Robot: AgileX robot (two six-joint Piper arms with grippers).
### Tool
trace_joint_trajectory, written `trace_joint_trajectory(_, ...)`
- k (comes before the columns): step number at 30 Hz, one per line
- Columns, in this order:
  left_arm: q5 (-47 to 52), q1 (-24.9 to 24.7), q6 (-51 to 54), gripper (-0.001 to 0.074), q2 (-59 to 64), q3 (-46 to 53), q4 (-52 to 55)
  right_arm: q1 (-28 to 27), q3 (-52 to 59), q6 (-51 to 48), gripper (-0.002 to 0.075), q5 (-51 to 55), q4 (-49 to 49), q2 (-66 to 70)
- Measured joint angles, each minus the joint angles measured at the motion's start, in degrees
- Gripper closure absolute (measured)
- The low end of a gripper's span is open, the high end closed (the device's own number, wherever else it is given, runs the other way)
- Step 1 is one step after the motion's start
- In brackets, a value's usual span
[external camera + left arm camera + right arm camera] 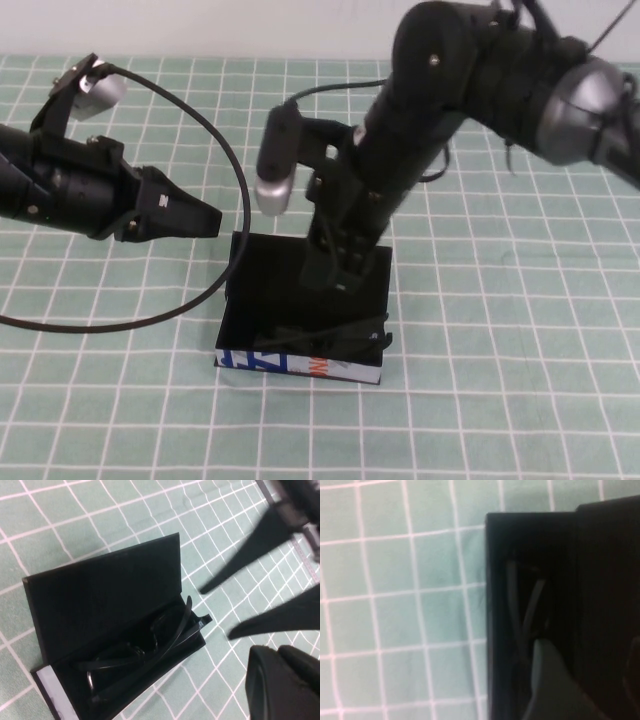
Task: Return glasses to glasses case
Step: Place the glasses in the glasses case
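Observation:
The black glasses case (262,280) lies open in the middle of the mat, its lid flat at the back and its white printed strip (300,364) at the front. The black glasses (330,334) lie folded inside its front tray; they also show in the left wrist view (145,655) and the right wrist view (522,612). My right gripper (338,272) hangs open and empty well above the case lid, behind the glasses; its fingers (550,680) are spread. My left gripper (205,218) is shut and empty, in the air left of the case.
The green mat with a white grid (500,330) covers the table. A black cable (235,170) loops from the left arm down beside the case's left side. The right arm (430,110) reaches over the back of the case.

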Motion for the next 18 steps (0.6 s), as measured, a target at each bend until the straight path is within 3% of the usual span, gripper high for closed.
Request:
trace_joint_trajectory(2, 0.37, 0.0, 0.0, 0.0739, 0.0, 0.0, 0.0, 0.0, 2.7, 0.0, 0.0486, 0.0, -1.44, -1.92)
trace_joint_trajectory(8, 0.85, 0.0, 0.0, 0.0739, 0.0, 0.0, 0.0, 0.0, 11.23, 0.74, 0.0692, 0.09, -7.65, -3.28)
trace_joint_trajectory(13, 1.18, 0.0, 0.0, 0.0739, 0.0, 0.0, 0.0, -0.58, 13.71, 6.34, 0.0727, -0.01, -17.14, -3.28)
trace_joint_trajectory(18, 1.18, 0.0, 0.11, 0.0739, 0.0, 0.0, 0.0, -3.75, 13.84, 5.89, 0.0734, -0.01, -12.65, -3.28)
